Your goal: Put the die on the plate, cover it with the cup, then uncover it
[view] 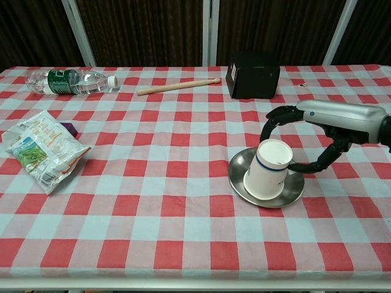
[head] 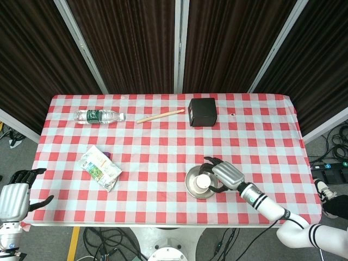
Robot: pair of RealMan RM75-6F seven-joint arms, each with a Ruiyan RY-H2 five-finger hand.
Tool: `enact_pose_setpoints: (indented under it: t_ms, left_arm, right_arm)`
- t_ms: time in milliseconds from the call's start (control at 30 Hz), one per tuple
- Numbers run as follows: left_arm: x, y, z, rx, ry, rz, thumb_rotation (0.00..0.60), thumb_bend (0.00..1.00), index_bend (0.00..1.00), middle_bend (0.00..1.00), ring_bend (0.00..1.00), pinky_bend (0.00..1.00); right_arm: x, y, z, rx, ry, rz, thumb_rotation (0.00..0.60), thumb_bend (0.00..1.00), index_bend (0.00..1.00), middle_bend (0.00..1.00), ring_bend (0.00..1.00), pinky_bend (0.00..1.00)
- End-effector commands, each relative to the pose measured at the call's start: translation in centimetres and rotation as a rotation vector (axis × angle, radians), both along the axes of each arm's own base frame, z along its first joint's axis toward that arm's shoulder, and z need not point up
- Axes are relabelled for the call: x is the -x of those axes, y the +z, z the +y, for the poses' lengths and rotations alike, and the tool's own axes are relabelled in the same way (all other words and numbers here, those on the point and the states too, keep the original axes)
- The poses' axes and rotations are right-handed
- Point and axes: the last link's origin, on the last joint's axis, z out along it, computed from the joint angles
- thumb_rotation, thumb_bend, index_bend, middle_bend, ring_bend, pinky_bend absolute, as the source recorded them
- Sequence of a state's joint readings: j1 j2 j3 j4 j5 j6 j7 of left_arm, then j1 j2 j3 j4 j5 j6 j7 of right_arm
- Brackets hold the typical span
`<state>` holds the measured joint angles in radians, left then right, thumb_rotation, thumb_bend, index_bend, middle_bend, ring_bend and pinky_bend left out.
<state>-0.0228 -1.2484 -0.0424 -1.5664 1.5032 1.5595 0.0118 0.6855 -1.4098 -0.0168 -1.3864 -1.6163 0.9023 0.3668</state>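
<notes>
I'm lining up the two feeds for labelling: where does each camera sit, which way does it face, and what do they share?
Head view: high above the near table edge, looking steeply down on the whole table; shows the left hand off the near-left corner and the right hand at the cup.
Chest view: low at the near edge, facing across the table toward the curtains; shows only the right hand.
Shared: right hand, cup, plate, black box, bottle.

My white paper cup (view: 269, 168) with a blue band near its base sits upside down, slightly tilted, on the round steel plate (view: 293, 190) near the table's front edge, hiding the die.
</notes>
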Motion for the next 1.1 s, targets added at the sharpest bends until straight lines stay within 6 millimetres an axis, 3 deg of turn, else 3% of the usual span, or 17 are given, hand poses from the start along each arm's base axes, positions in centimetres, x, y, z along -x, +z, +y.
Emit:
enact_pose_setpoints:
  t_ms: [33,233,433,667,867,1100]
  left_arm:
    - [0.0,0.0,0.0,-0.002,0.001,0.000,0.600,0.00,0.27,0.31,0.26,0.21]
    - [0.1,0.0,-0.2,-0.002,0.011,-0.001,0.600,0.00,0.27,0.31,0.26,0.21]
    - [0.1,0.0,-0.1,-0.002,0.004,0.000,0.600,0.00,0.27,0.31,0.26,0.21]
    - [0.1,0.0,0.0,0.000,0.009,0.000,0.600,0.00,0.27,0.31,0.26,0.21]
    - [0.1,0.1,0.0,-0.001,0.007,0.001,0.600,0.00,0.27,0.31,0.26,0.21]
    - [0.1,0.0,0.0,0.001,0.010,0.003,0.600,0.00,0.27,0.31,0.26,0.21]
  right_arm:
    - [0.0,-0.4,-0.9,0.017,-0.016,0.006,0.600,0.33,0.50,0.24,0.04,0.12]
    - [-0.4,-0.5,0.7,-0.048,0.027,-0.004,0.600,0.33,0.50,0.24,0.04,0.12]
    - [0.1,-0.3,-1.2,0.010,-0.031,-0.014,0.600,0.33,0.50,0.24,0.04,0.12]
    - [-0.3,-0.4,0.4,-0.058,0.014,-0.025,0.600,0.33,0.50,0.24,0.04,0.11]
    - [0.2,-0.4,-1.1,0.007,-0.019,-0.022,0.600,0.33,0.50,0.24,0.04,0.11]
    - [-0.2,-0.1,1.0,-0.066,0.045,-0.017,0.600,0.33,0.50,0.25,0.04,0.11]
